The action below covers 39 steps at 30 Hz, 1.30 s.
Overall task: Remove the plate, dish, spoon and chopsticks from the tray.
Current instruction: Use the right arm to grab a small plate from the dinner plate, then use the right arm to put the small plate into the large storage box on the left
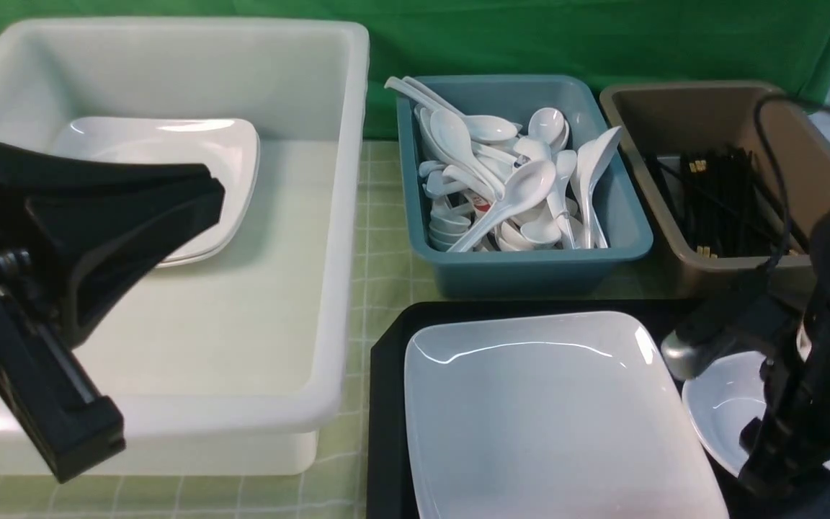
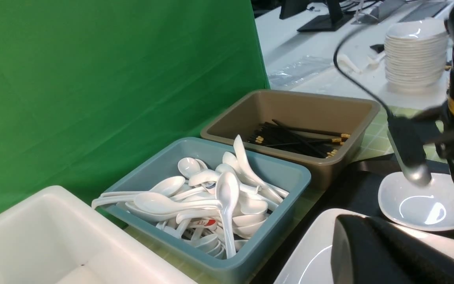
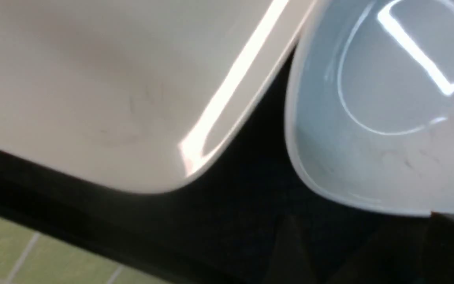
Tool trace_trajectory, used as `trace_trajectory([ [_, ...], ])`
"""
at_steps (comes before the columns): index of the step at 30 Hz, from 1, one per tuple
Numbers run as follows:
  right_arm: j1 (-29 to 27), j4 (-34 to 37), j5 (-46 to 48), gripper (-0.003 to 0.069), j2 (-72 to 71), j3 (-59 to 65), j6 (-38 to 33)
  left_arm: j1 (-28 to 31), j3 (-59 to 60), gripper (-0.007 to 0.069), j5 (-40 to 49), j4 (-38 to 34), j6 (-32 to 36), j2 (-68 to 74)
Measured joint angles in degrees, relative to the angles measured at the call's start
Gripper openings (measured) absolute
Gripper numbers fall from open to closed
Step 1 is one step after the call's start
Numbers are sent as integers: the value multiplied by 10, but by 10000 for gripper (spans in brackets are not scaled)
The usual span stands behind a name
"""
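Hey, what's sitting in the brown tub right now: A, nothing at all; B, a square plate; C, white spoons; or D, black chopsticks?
D: the brown tub holds a pile of black chopsticks with gold ends, while the spoons fill the teal tub.

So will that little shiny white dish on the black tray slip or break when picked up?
Probably slippery: the small glossy white dish shows bright reflections, so it looks smooth. It seems hard and stiff, maybe chipping if dropped. Being shallow and wide on the black tray, it would likely slide, not tip.
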Motion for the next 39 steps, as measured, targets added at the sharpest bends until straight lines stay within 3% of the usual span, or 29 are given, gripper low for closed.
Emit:
trace_trajectory([
  [4,0,-16,-107,463,24,47,-5,0,0,6,1,1,0,0],
  [12,0,-62,-144,449,80,48,-5,0,0,6,1,1,-1,0],
  [16,0,-63,-148,336,83,48,-5,0,0,6,1,1,-2,0],
  [17,0,-68,-151,271,83,47,-6,0,0,6,1,1,-2,0],
  [22,5,-63,-133,239,78,36,-8,0,0,6,1,1,-2,0],
  [26,21,-27,-51,110,41,-8,-2,0,0,6,1,14,-11,0],
  [27,37,-10,-12,70,17,-34,14,0,0,6,1,30,-28,0],
  [29,53,2,15,64,-1,-57,28,0,-1,6,1,61,-54,0],
  [30,77,10,41,63,-21,-98,45,0,-3,6,3,96,-87,0],
  [33,180,16,63,63,-50,-235,66,0,-22,6,33,277,-267,-14],
  [34,180,16,63,63,-50,-235,66,0,-22,6,33,277,-267,-16],
  [35,222,16,50,63,-42,-291,59,0,-38,6,68,361,-359,-31],
  [36,222,16,47,63,-40,-299,59,0,-40,6,72,371,-359,-34],
  [37,267,18,23,63,-15,-361,31,0,-51,6,105,431,-421,-55],
  [39,300,22,4,63,18,-415,-7,0,-58,6,135,473,-454,-80],
])
